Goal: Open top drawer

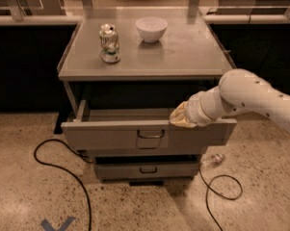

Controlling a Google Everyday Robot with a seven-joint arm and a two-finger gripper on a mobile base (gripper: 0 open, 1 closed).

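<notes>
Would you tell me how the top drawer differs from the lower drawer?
The top drawer is pulled well out; the lower drawer barely. The top drawer is wider and taller than the lower drawer. The claw is at the top drawer's rim, not the lower drawer's. Both are grey.

- Speckled floor (24, 201), dim warm light.
- Black cables (88, 201) looping across it left and right; blue tape mark (58, 224) at lower edge.
- Dark cabinets (24, 66) behind, under pale counters (33, 19).
- End effector (179, 119) at top drawer's (111, 136) front rim.
</notes>
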